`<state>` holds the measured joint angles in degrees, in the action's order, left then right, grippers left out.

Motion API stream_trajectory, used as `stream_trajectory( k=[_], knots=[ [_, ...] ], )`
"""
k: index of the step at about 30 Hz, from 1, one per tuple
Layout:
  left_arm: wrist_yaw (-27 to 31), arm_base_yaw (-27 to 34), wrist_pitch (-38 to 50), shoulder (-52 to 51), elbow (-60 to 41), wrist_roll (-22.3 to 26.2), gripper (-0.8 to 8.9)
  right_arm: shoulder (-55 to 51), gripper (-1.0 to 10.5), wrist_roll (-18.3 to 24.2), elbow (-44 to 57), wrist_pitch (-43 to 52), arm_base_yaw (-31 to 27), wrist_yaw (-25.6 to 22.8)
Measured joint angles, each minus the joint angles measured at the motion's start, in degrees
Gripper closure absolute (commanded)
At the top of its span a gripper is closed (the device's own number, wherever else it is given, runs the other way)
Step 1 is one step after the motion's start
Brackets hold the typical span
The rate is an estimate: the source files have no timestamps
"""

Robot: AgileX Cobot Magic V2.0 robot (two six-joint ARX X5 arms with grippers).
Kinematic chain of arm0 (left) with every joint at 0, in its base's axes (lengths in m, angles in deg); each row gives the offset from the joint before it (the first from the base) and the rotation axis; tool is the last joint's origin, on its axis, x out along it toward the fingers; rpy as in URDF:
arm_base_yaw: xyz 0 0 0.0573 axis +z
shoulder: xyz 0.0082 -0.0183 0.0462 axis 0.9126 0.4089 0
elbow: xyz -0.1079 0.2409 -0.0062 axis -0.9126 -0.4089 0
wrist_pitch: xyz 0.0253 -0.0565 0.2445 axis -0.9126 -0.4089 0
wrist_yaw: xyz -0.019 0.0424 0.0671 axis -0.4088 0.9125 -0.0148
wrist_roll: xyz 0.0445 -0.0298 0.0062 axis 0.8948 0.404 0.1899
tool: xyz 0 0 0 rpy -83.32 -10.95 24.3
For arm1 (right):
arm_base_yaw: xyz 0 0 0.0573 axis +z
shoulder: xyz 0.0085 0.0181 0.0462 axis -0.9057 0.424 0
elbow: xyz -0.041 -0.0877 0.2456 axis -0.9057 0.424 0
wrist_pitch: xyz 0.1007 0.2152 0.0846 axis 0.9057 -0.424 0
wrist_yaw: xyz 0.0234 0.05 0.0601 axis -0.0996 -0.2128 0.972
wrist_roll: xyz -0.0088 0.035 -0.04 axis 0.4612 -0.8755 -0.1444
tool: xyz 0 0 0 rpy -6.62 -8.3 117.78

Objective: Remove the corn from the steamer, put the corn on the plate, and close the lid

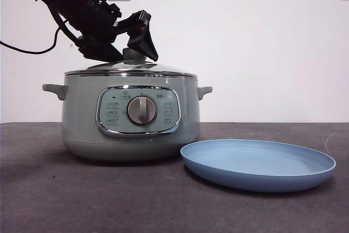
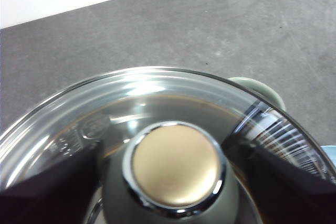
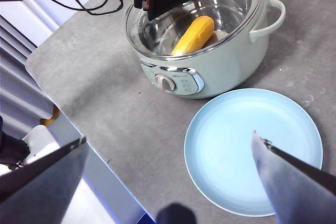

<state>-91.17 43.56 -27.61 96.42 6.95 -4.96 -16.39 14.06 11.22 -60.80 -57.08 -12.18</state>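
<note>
Corn (image 3: 193, 36) lies inside the steamer (image 1: 131, 118), seen through the glass lid (image 1: 131, 68) only from the right wrist view; from the front it is hidden by the pot wall.

Near to far, front view: bare dark table (image 1: 82, 200); blue plate (image 1: 258, 163) empty, just beside the steamer on its handle side; steamer behind it, control panel and dial (image 1: 142, 110) facing the camera; lid seated on the rim.

Left gripper (image 1: 131, 47) is down at the lid's knob (image 2: 176, 166). In the left wrist view its jaws stand spread, one on either side of the knob, close to it; I cannot tell if either touches.

Right gripper (image 3: 168, 182) hangs high above the plate, jaws spread wide, holding nothing.

Step in hand, as I judge it: opening the steamer, with none of the task's three steps done yet. The next move calls for the jaws to close squarely on the knob and lift straight up, since glass on a chrome rim could slip or tilt. The corn would then be free for the right arm.

Writing: small marks on the panel buttons and an embossed stamp on the glass, both too small or blurred to read.
</note>
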Motion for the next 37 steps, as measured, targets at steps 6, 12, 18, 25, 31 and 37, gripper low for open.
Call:
stream_trajectory(
  k=[6,12,18,25,31,37],
  knots=[
    [0.3,-0.4,-0.2,0.0,0.3,0.7,8.22,0.0,3.8,0.0,0.0,0.0,0.0,0.0],
    [0.3,-0.4,-0.7,-0.3,0.3,0.8,8.22,0.0,3.8,0.0,0.0,0.0,0.0,0.0],
    [0.5,-0.4,-2.7,-1.5,0.3,0.9,8.22,0.0,3.8,0.0,0.0,0.0,0.0,0.0],
    [0.0,-0.4,-6.7,-5.2,2.3,0.8,8.22,0.0,3.8,0.0,0.0,0.0,0.0,-0.1],
    [-0.8,-0.4,-11.6,-8.8,7.8,0.8,8.22,0.8,3.8,0.0,0.0,0.5,0.0,-1.3],
    [-1.1,-0.4,-18.9,-16.9,8.8,0.8,8.22,4.0,3.8,-2.3,0.0,6.6,1.2,-1.4]
  ],
)
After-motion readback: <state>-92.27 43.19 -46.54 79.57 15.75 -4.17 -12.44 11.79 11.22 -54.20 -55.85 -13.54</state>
